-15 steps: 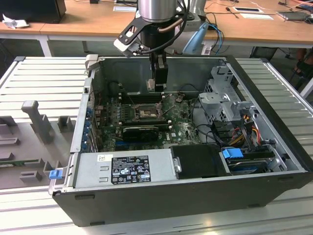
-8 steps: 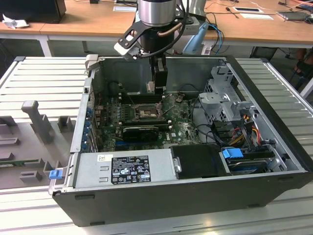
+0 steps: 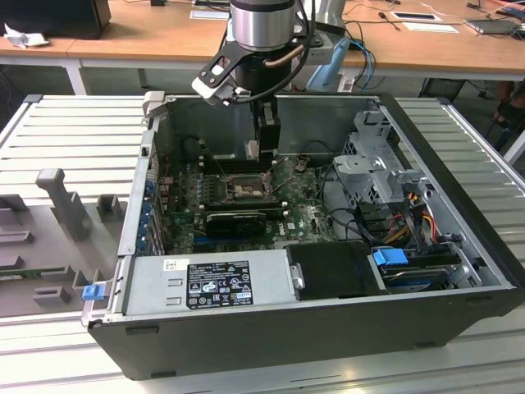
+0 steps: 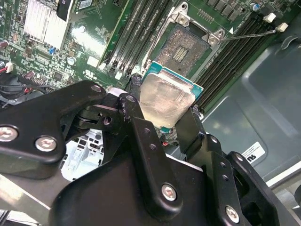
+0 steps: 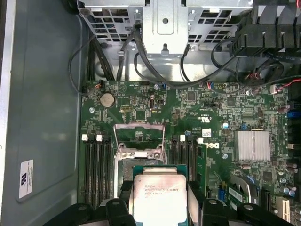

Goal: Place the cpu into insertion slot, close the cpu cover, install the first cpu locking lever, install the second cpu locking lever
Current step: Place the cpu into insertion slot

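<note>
Down inside one open computer case (image 3: 328,341): one arm with one gripper (image 3: 264,160), low over the green board (image 3: 308,215). Clamped to chip width on one cpu (image 4: 165,101): two black fingers (image 4: 135,110), one pressed to each of two opposite edges, with the pale metal top facing the cameras in both wrist views. Held in the air just short of the one slot (image 4: 181,49), not seated in it; recess bare, grid of contacts showing. One cover (image 5: 139,125) standing up on its hinge at one end of the slot, board visible through its one square window. One thin wire lever (image 4: 249,34) reaching out from a slot corner across the memory lanes (image 5: 99,169). Two banks of those black lanes, one on either side of the slot. Elsewhere on the board: one finned silver heatsink (image 5: 254,146) and one coin cell (image 5: 107,99). Also in the exterior view: one labelled power supply (image 3: 205,283) along the wall nearest the camera, one perforated drive cage (image 3: 373,160) toward that view's right, and one blue clip (image 3: 94,290) at a case corner, all on one ribbed metal table (image 3: 74,131).
</note>
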Action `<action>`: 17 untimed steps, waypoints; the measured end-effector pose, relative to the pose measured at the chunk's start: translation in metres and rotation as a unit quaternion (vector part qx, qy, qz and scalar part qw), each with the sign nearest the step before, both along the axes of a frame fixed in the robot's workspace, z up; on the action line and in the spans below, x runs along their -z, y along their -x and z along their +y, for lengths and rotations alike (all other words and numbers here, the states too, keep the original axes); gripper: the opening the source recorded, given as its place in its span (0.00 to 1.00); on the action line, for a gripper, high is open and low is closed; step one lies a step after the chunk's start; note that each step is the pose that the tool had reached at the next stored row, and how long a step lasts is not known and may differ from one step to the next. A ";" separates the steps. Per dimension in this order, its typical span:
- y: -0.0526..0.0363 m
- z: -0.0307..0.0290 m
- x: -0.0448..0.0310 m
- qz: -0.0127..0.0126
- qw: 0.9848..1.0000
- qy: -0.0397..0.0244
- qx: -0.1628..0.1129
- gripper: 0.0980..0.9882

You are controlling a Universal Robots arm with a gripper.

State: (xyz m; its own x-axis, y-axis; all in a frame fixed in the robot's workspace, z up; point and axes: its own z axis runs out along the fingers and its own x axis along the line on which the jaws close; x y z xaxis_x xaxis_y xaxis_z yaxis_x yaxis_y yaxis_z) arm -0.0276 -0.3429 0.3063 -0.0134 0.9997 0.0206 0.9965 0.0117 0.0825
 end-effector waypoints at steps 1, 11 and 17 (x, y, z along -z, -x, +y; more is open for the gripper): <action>0.0000 0.0000 0.0007 0.000 1.000 0.000 0.000 0.50; 0.0000 0.0000 0.0100 0.000 1.000 0.000 0.000 0.50; 0.0000 0.0000 0.0141 0.000 1.000 0.000 0.000 0.50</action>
